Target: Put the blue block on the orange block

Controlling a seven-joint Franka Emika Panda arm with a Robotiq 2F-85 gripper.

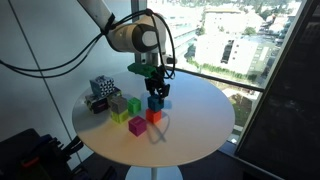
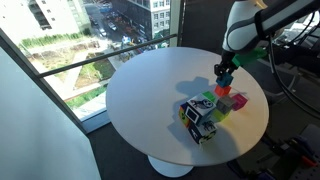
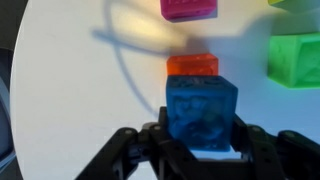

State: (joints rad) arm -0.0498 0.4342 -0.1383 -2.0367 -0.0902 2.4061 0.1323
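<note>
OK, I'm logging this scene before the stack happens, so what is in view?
blue block: one, teal-blue, held in the gripper, close to the orange block
orange block: one, orange-red, on the table
magenta block: one, magenta, on the table beyond the orange block
green block: one, bright green, beside the orange block
yellow-green block: one, on the table
grey cube: one, grey, among the blocks
patterned cubes: two, black and white, at the end of the cluster
table: one, white, round
arm: one, white
gripper: one, dark, shut on the blue block
</note>
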